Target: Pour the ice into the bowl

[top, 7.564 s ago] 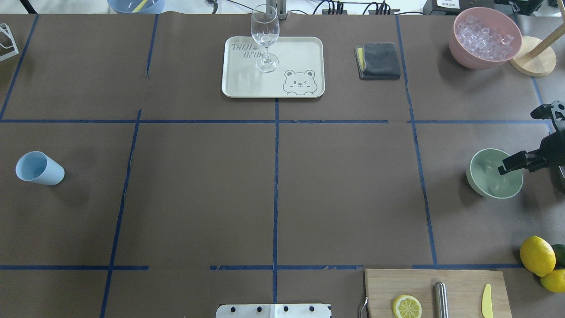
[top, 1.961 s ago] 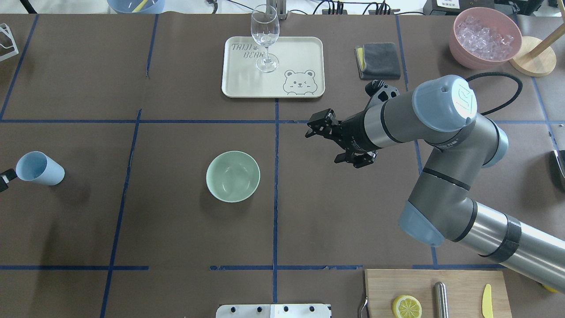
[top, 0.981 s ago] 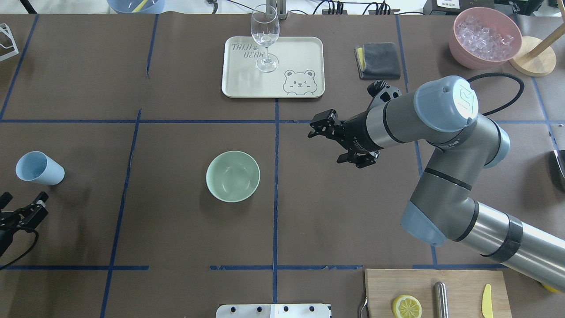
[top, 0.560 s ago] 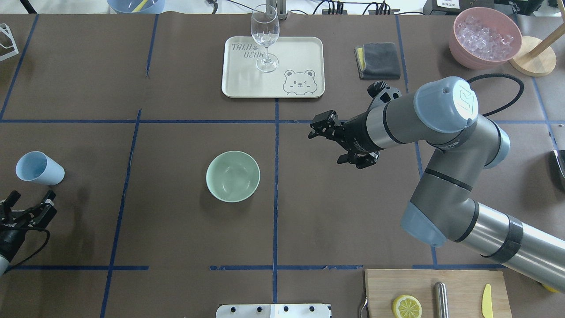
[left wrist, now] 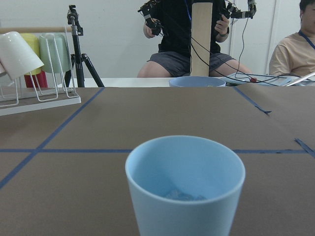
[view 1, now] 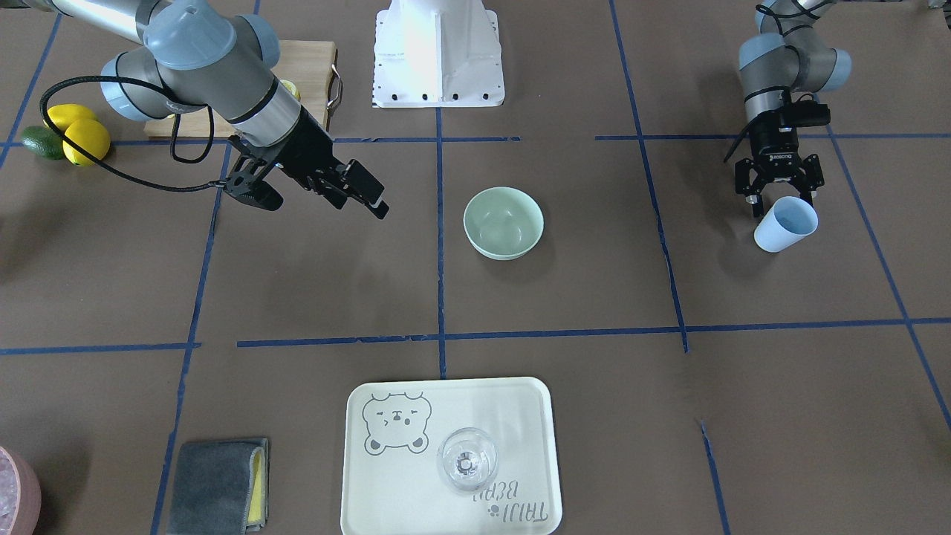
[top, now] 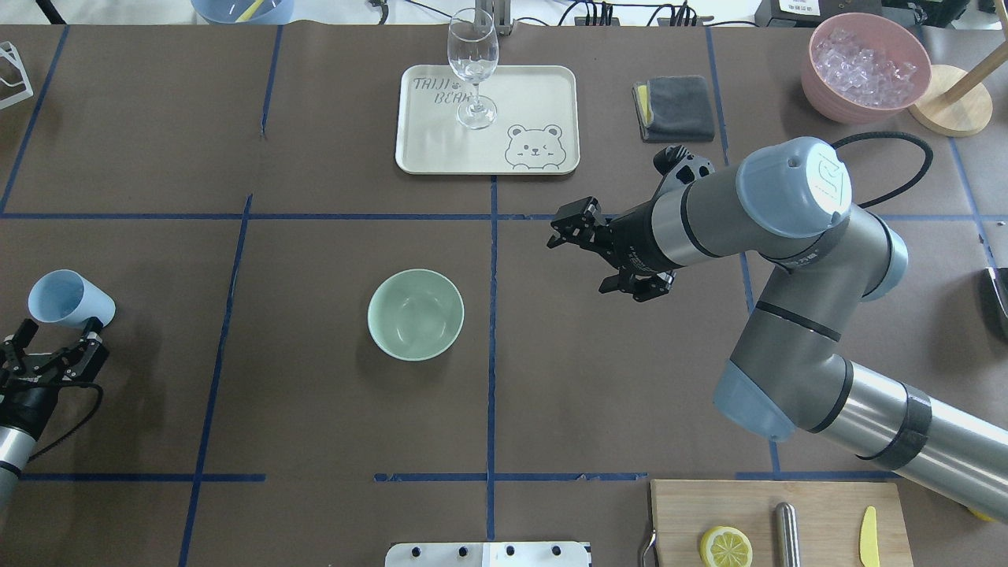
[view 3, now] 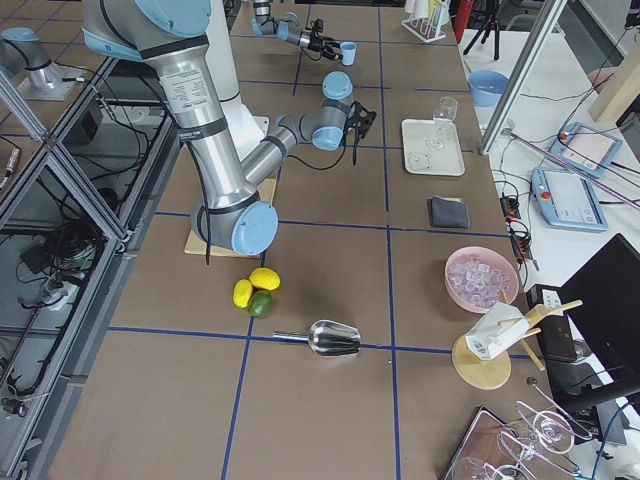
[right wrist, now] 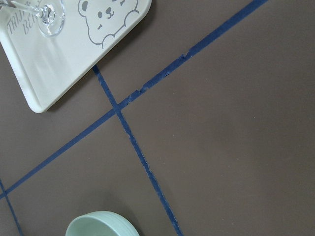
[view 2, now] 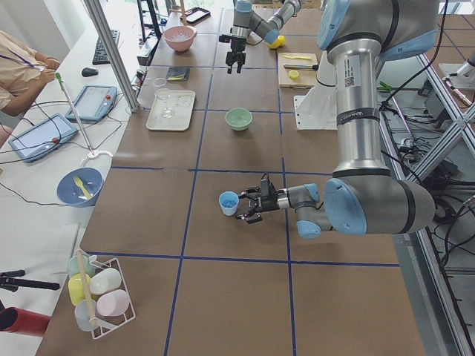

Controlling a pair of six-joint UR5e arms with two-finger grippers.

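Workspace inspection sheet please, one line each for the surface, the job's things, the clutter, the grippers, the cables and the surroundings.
Surface: table covered in brown paper with a blue tape grid.
Job's things: bowl empty, near the centre; light blue cup upright at the robot's left end, ice at its bottom.
Clutter: tray with wine glass; grey cloth; pink bowl of crushed ice; cutting board with lemon half.
Grippers: left gripper open, close to the cup, not gripping; right gripper open, empty, apart from the bowl.
Cables: black cable loops off the right arm.
Surroundings: operator at a side desk; cup rack.
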